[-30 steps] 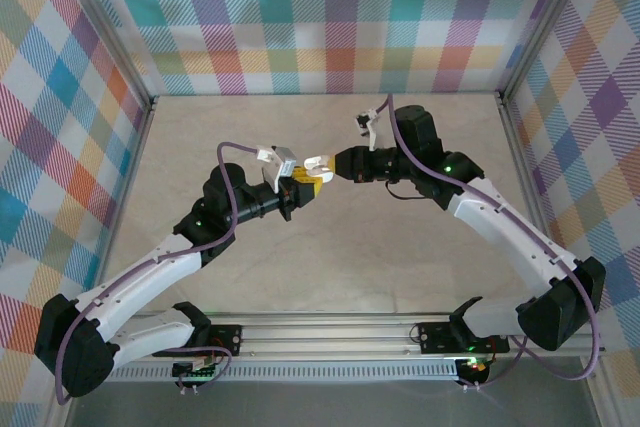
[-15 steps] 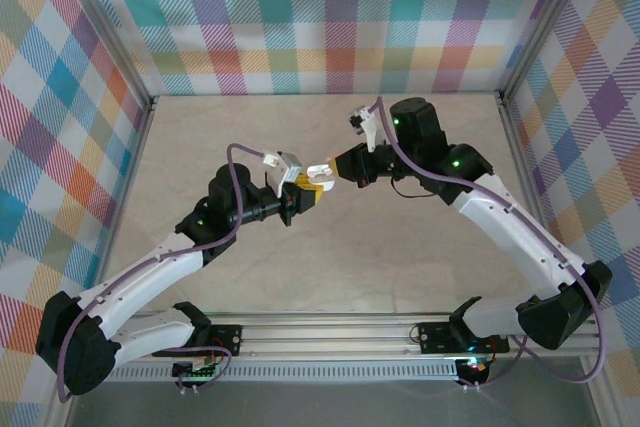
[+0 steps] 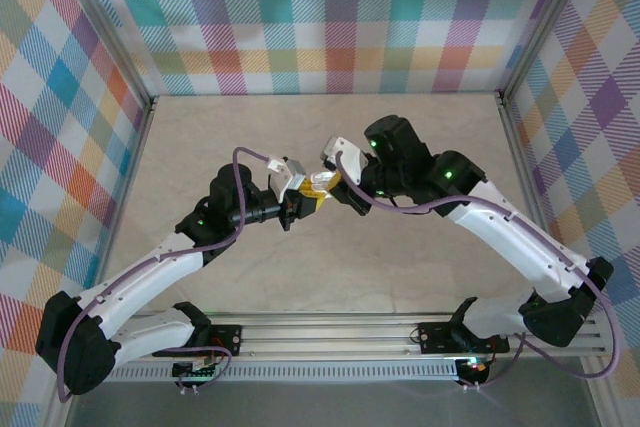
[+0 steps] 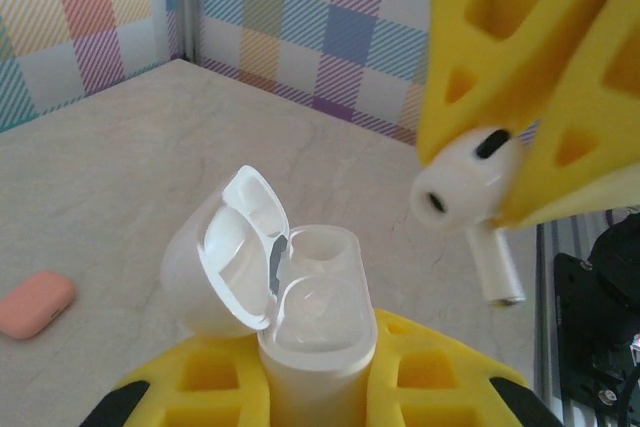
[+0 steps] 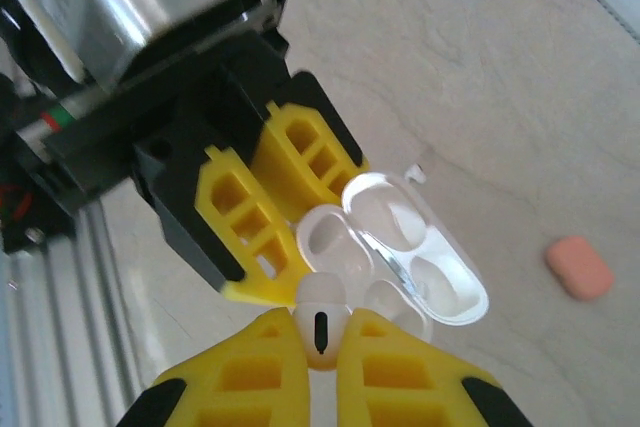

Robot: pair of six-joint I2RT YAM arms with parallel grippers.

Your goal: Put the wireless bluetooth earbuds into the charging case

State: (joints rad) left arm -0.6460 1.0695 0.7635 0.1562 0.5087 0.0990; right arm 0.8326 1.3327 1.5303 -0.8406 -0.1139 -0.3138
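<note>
**Right end effector [image 5: 320, 352] brings a white earbud [image 5: 320, 312] to the open case**

Closed on the white earbud, the right end effector holds it just above and to one side of the white charging case [image 4: 315, 317], near its mouth but not touching it. The left end effector [image 3: 298, 197] is clamped on the case's lower body and holds it upright above the bench [image 4: 120, 167], with the lid [image 4: 225, 257] swung back. Both wells [image 5: 335, 237] look empty, so I judge that no bud is seated yet. What is left is to line the stem up, lower this bud in, then do the rest. A closed pink case [image 4: 35, 302] lies on the bench, well apart.
</note>
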